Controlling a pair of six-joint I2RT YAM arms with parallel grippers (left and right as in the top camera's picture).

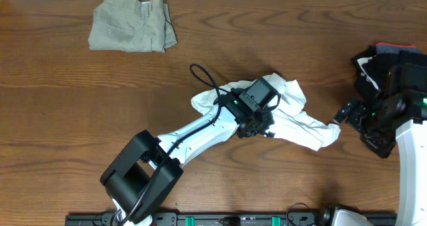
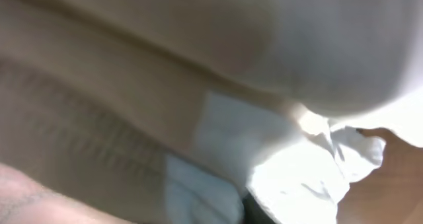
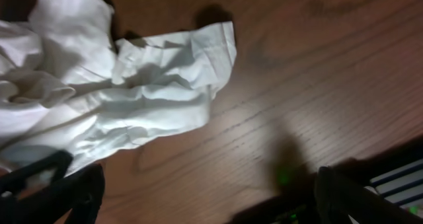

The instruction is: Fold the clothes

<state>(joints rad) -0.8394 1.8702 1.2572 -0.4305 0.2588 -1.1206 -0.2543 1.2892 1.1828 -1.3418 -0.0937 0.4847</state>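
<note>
The left pincer point(image 1: 257, 126) is sunk into the crumpled white T-shirt point(image 1: 300, 123), pressed together on a fold of it. The cloth trails from there to the right pincer point(image 1: 347, 111), which is spread wide, the shirt's end just before it. A black bundle point(image 1: 370, 69) lies just beside the right pincer. Folded khaki trousers point(image 1: 130, 31) lie well apart from both, across the wooden surface point(image 1: 80, 106).

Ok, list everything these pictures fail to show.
- Left gripper fingertips: overhead, buried in the shirt under its own wrist; the left wrist view is only blurred cloth.
- Shirt's shape and print: crumpled, middle covered by the left arm.
- Black bundle: overhead, mostly behind the right arm.
- Right gripper: the right wrist view shows only dark finger stubs at the bottom edge.
</note>
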